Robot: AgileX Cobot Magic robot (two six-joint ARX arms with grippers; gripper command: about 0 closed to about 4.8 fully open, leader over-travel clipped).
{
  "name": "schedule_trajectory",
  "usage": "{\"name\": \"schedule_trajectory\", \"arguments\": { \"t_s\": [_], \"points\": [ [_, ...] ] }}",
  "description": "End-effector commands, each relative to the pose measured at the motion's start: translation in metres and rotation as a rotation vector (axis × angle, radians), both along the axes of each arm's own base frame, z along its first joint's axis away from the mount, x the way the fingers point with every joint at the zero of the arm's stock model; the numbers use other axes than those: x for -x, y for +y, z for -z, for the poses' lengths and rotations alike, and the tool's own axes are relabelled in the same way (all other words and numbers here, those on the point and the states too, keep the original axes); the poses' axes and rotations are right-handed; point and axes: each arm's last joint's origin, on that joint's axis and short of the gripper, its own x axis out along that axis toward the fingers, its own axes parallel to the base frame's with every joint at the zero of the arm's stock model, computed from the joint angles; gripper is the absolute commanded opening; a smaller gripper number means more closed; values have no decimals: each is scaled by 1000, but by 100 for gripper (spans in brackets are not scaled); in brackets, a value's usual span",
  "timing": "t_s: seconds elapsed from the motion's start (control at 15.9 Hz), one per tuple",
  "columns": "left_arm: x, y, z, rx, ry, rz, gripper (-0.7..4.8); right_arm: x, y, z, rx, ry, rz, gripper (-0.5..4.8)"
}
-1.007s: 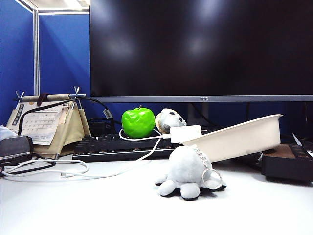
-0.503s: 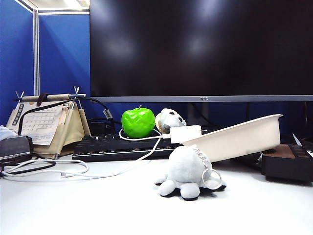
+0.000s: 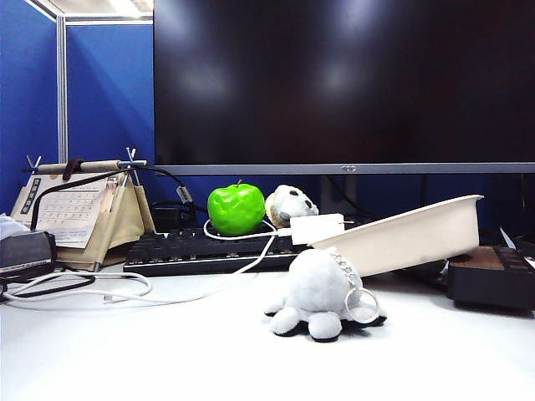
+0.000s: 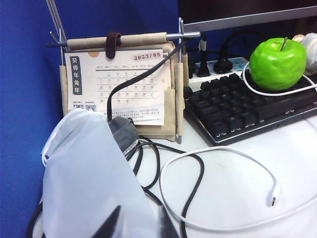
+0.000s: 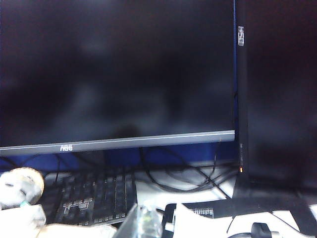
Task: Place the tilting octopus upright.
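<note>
- Dark finger tips of the left gripper poke up at the edge of the left wrist view, set a little apart with nothing between them, right against a white plastic bag.
- Right gripper: its wrist view gives only a blurred, glassy sliver at the edge — possibly part of a finger — so I cannot tell how its jaws stand. Neither gripper appears in the exterior view.
- Soft light-grey plush, the octopus sits on the white table near the middle of the exterior view — round head leaning to one side, stubby tentacles with dark undersides spread beneath it, a bead chain running down to a silver keyring on its right flank.
- Just behind it, a cream plastic tray lies tilted, one end raised.
- Black keyboard runs across the back, with a glossy green apple standing on it and a white-and-grey plush toy just beside the apple.
- White cable loops over the table from the keyboard; black cables tangle near the bag.
- Cloth-backed desk calendar on a metal frame stands at the left, against the blue partition.
- Large dark monitor fills the background.
</note>
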Motion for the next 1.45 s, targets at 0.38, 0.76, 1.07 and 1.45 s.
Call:
{"name": "schedule_trajectory", "arguments": {
  "t_s": [0.38,0.76,1.07,1.45],
  "points": [
    [0,0,-2,-1,-22,0,97,-2,0,5,27,-48,6,-1],
    [0,0,-2,-1,-22,0,97,-2,0,6,19,-45,2,-1],
    [0,0,-2,-1,-22,0,97,-2,0,6,19,-45,2,-1],
    [0,0,-2,-1,-22,0,97,-2,0,6,19,-45,2,-1]
  ]
}}
